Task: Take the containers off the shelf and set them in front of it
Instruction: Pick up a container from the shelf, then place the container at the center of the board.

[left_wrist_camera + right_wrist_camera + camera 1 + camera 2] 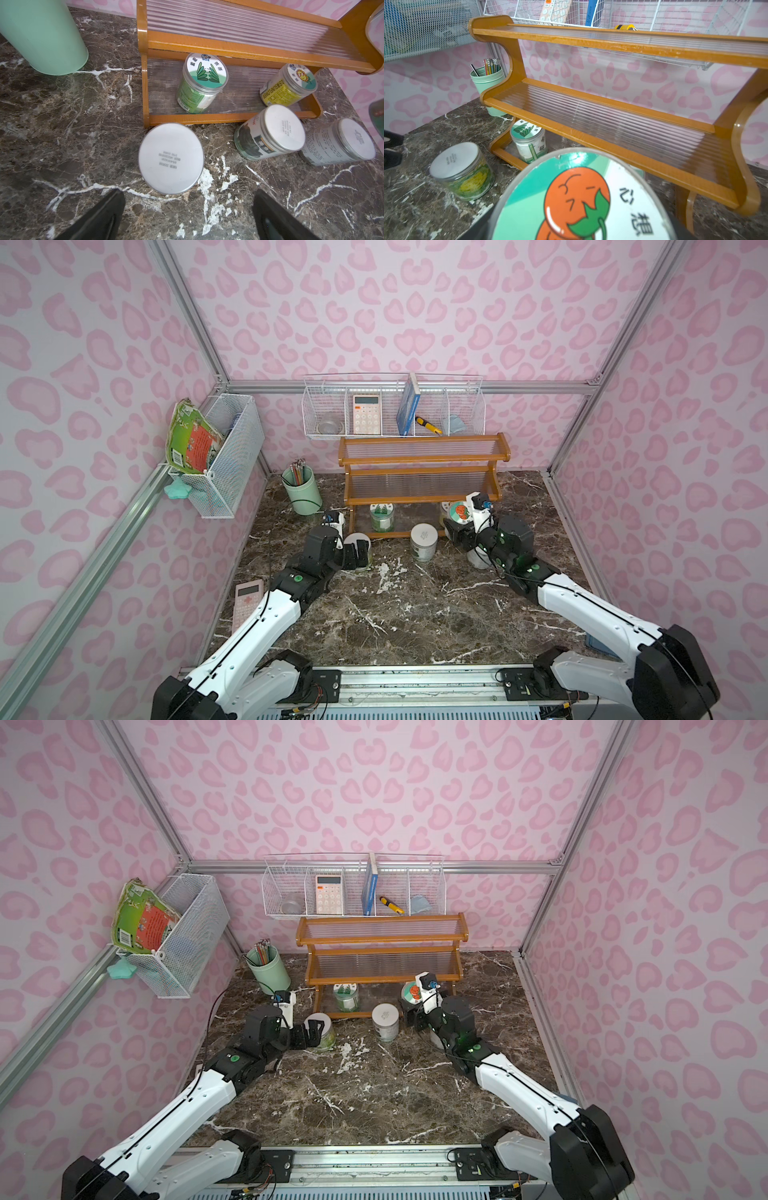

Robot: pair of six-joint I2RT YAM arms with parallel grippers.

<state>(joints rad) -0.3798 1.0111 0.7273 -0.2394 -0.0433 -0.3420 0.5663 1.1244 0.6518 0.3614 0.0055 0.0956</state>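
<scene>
dark marble tabletop (395, 622). right gripper (459, 533) clamped on tomato-lid jar (577, 199) by wooden shelf (415, 467); left gripper (189, 199) spread wide near plain-lid jar (171, 158); two jars (200, 83) (288, 85) on bottom tier.

left arm (266, 614) and right arm (590, 605) have white shells, black joints, green dots and thin black cables.

Robot test booth: aluminium frame (266, 386), patterned walls (395, 302).
</scene>
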